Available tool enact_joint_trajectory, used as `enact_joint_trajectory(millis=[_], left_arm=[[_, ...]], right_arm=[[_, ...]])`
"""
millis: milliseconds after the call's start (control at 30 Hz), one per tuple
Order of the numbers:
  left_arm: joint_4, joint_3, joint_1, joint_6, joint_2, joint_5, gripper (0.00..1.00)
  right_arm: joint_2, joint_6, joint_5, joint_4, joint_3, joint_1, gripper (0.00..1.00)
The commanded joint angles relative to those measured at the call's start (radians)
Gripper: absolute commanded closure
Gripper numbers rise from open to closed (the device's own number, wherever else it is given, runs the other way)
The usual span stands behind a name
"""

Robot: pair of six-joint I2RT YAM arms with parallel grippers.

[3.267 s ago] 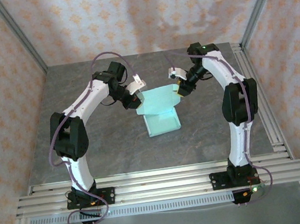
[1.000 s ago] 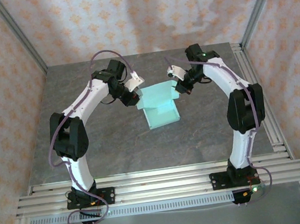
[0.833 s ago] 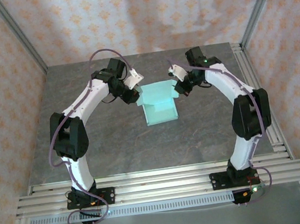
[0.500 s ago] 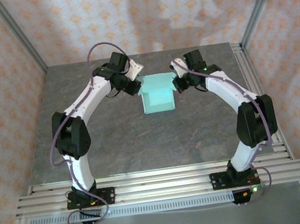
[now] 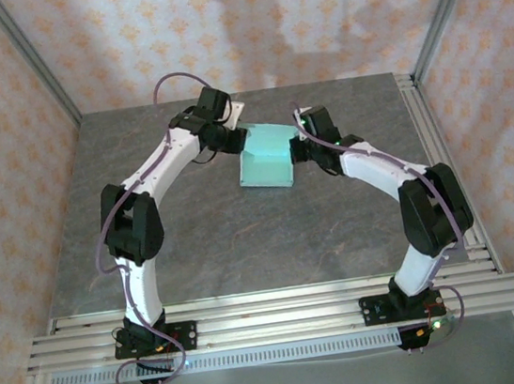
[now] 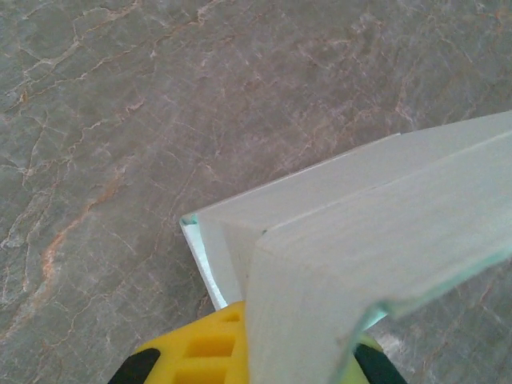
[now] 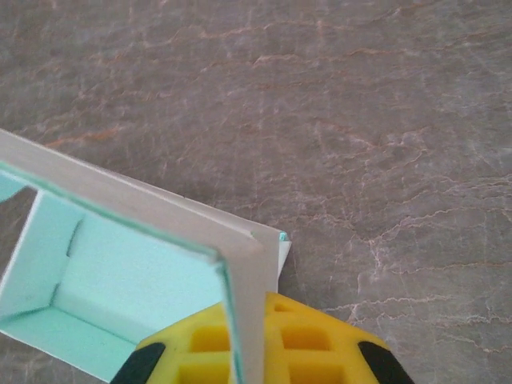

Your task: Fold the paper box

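I find the paper box (image 5: 266,157) in the upper centre of the overhead frame. It is pale mint card, partly folded with its walls raised, and it sits on the grey stone-patterned table (image 5: 197,238) between the two arms.

The left gripper (image 5: 235,138) meets the box at its upper left corner. In the left wrist view, a folded corner of pale card runs from bottom centre out to the right edge. It passes between the yellow fingers (image 6: 196,349), so the jaws are closed on the card.

The right gripper (image 5: 297,148) meets the box's right wall. In the right wrist view, the mint interior opens at lower left. One wall edge stands pinched between the yellow pads (image 7: 314,342), jaws narrow and gripping card.

Patterned wallpaper (image 5: 244,23) lines the enclosure, and aluminium rails (image 5: 272,308) cross the bottom of the overhead frame.
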Motion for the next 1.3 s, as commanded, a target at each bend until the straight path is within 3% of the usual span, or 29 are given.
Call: enact_joint_trajectory(millis=[0, 367, 900, 1267], left_arm=[[0.051, 0.037, -0.024, -0.076, 0.023, 0.017, 1.0], [0.106, 0.001, -0.033, -0.152, 0.041, -0.002, 1.0], [0.218, -0.081, -0.051, -0.264, 0.057, -0.02, 1.0], [0.296, -0.173, -0.07, -0.316, 0.042, -0.054, 1.0]], right_arm=[[-0.016, 0.099, 0.127, 0.15, -0.008, 0.034, 1.0], [0.029, 0.142, 0.368, 0.279, -0.029, 0.105, 1.0], [0.102, 0.128, 0.39, 0.404, -0.088, 0.115, 1.0], [0.121, 0.09, 0.411, 0.573, -0.221, 0.129, 1.0]])
